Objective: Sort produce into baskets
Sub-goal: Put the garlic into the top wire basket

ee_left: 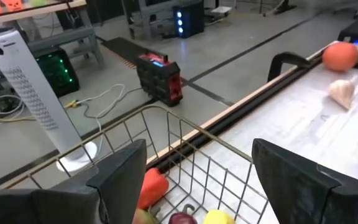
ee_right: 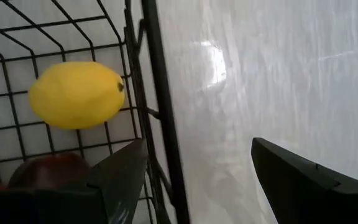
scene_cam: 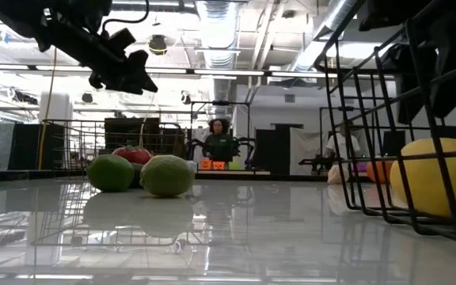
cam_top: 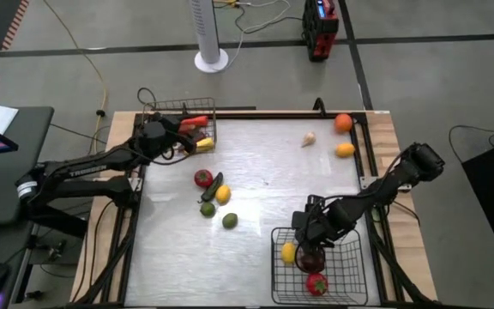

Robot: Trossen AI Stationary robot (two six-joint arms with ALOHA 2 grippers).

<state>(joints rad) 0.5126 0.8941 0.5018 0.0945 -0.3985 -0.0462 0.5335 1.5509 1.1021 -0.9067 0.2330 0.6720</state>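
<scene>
My left gripper [cam_top: 178,140] [ee_left: 197,162] stands open over the grey wire basket [cam_top: 197,112] at the table's far left, with nothing between its fingers. In that basket lie a long red piece [ee_left: 154,186], a maroon one [ee_left: 182,218] and a yellow one [ee_left: 216,216]. My right gripper [cam_top: 309,225] [ee_right: 197,155] hangs open, pointing down, over the far left corner of the black basket [cam_top: 350,279]; the basket's wall [ee_right: 160,124] runs below the gap. Inside rest a lemon [ee_right: 76,94], a maroon piece [cam_top: 310,257] and a red one [cam_top: 316,284].
Mid-table lie a red tomato [cam_top: 202,178], a dark green long piece [cam_top: 213,186], a yellow one [cam_top: 223,194] and two green ones [cam_top: 207,209] [cam_top: 230,221]. At the far right lie an orange [cam_top: 343,123], a yellow-orange piece [cam_top: 344,149] and a beige one [cam_top: 308,139].
</scene>
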